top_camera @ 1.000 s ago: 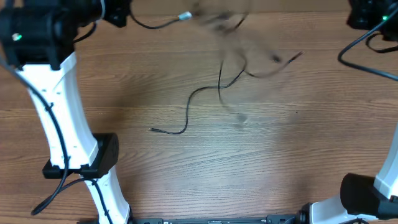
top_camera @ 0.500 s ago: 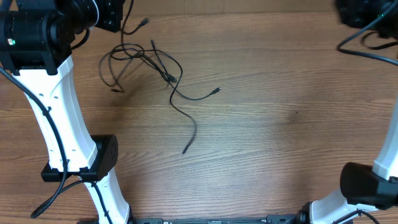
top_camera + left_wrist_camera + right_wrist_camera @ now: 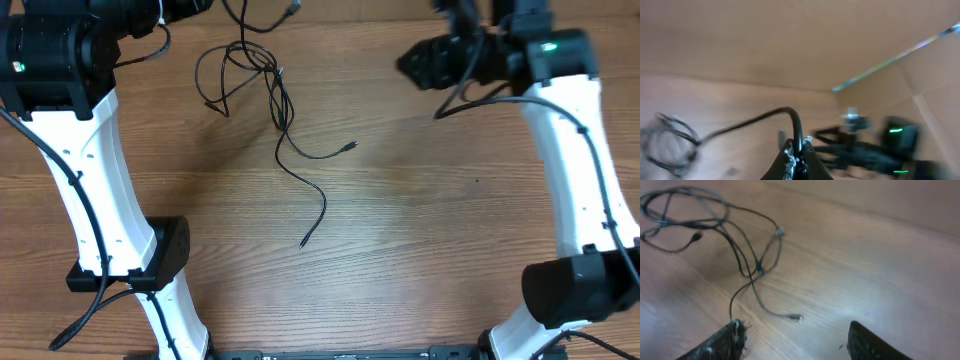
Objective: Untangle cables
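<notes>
The cables are thin black cords, knotted into loops at the upper left of the table. Two loose strands trail down to a plug tip and a free end. My left gripper is shut on one black strand, which arcs away left to the looped bundle. In the overhead view its fingertips are cut off by the top edge. My right gripper hovers right of the tangle, apart from it. In the right wrist view it stands open with nothing between its fingers, above a silver plug tip.
The wooden table carries only the cords. The left arm's white link crosses the left side and the right arm's link runs down the right side. A cardboard wall rises behind the table.
The tangle was dragged from the top centre to the upper left. My right arm swung in from the far right corner toward the middle.
</notes>
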